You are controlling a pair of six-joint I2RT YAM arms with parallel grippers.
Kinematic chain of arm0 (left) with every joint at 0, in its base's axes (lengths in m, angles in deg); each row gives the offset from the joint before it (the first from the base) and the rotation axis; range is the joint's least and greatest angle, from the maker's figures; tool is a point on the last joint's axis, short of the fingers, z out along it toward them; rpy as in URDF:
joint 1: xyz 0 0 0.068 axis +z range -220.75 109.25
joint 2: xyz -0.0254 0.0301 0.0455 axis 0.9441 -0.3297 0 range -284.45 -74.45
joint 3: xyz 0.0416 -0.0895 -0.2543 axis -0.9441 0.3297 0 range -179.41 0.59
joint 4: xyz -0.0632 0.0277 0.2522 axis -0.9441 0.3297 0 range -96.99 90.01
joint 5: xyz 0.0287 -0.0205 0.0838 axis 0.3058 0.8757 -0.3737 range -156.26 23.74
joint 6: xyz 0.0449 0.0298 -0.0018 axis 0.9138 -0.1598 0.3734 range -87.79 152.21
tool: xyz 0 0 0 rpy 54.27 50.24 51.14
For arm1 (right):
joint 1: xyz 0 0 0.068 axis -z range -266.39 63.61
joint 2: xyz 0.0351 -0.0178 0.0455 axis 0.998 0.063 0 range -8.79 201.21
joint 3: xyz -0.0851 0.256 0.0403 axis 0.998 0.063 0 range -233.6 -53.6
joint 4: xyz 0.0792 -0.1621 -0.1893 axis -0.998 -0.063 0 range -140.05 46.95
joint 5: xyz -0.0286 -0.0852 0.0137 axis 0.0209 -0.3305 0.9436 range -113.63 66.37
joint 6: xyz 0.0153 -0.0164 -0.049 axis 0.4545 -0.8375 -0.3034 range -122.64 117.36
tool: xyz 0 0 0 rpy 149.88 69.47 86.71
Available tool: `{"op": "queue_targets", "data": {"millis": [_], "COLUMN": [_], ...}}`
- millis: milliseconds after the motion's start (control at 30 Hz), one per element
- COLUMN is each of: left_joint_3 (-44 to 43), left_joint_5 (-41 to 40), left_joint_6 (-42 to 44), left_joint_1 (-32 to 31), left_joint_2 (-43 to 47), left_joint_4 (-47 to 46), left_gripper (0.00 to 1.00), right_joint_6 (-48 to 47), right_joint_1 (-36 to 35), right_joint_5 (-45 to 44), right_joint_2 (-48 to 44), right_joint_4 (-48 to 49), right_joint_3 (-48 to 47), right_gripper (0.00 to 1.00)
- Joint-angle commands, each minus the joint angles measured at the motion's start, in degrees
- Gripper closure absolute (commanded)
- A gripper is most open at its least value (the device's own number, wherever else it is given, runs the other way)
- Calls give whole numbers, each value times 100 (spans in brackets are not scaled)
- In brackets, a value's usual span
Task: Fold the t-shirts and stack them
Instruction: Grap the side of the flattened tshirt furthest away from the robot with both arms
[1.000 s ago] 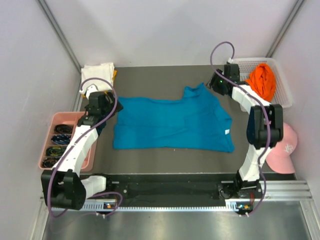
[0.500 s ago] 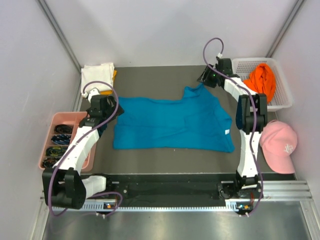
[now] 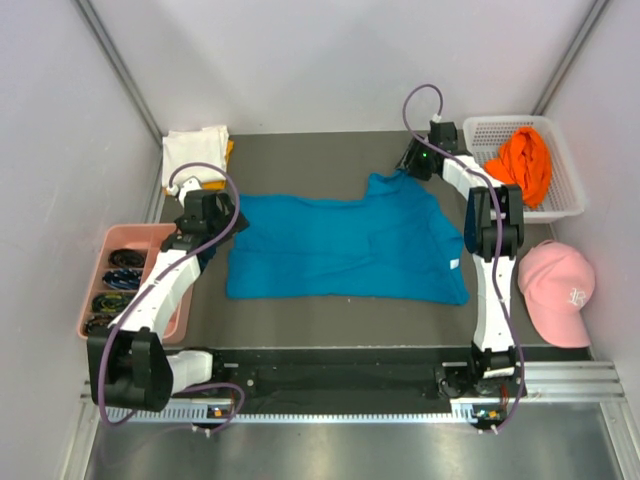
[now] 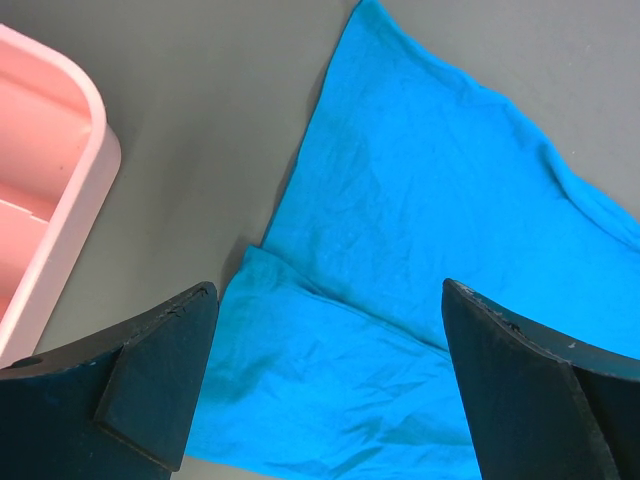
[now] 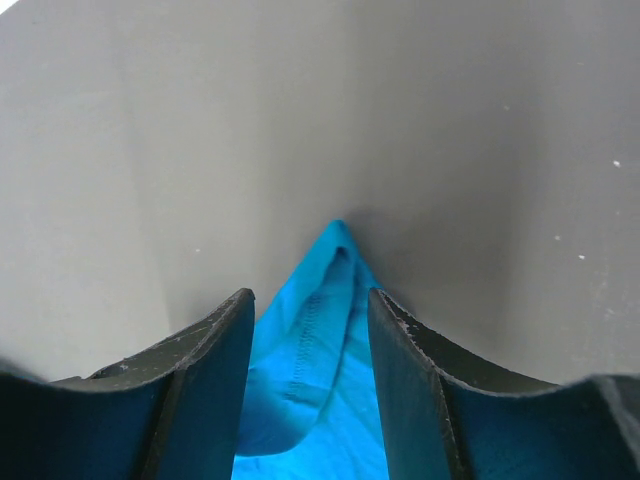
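Top external view: swings right gripper [image 5: 310,296] from basket [image 3: 497,121] onto far corner of teal-blue t-shirt [image 3: 340,245] lying flat on table [image 3: 300,160], jaws narrowing, bite unclear, left gripper [image 4: 328,290] gaping over its left edge, sets up the fold.

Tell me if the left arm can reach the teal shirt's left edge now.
Probably yes: the left gripper hangs open over the teal shirt, nothing between; the pink tray sits aside.

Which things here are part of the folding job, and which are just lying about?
Job: teal-blue t-shirt, white t-shirt, yellow-orange t-shirt under it, orange t-shirt.
Lying about: pink cap, pink tray, white basket.
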Motion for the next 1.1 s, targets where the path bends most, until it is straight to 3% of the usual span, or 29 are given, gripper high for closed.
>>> {"op": "queue_targets", "data": {"millis": [0,467,533,633,833,1067], "left_joint_3": [90,107,107,116,125,-59], "left_joint_5": [-75,-189,-198,-172,-180,-286], "left_joint_6": [56,82,82,73,73,170], "left_joint_1": [3,3,3,3,3,3], "left_joint_2": [-18,-71,-88,-132,-185,-527], "left_joint_4": [-277,-242,-251,-260,-286,-856], "left_gripper": [3,2,2,2,2,1], "right_joint_6": [-27,-18,-18,-18,-36,-45], "right_joint_1": [29,29,29,29,37,37], "right_joint_5": [-227,-174,-174,-200,-218,-192], "right_joint_2": [45,493,502,493,440,379], "right_joint_4": [50,-117,-126,-134,-99,-73], "right_joint_3": [-323,-841,-859,-833,-727,-622], "right_gripper": [51,53,60,78,100,100]}}
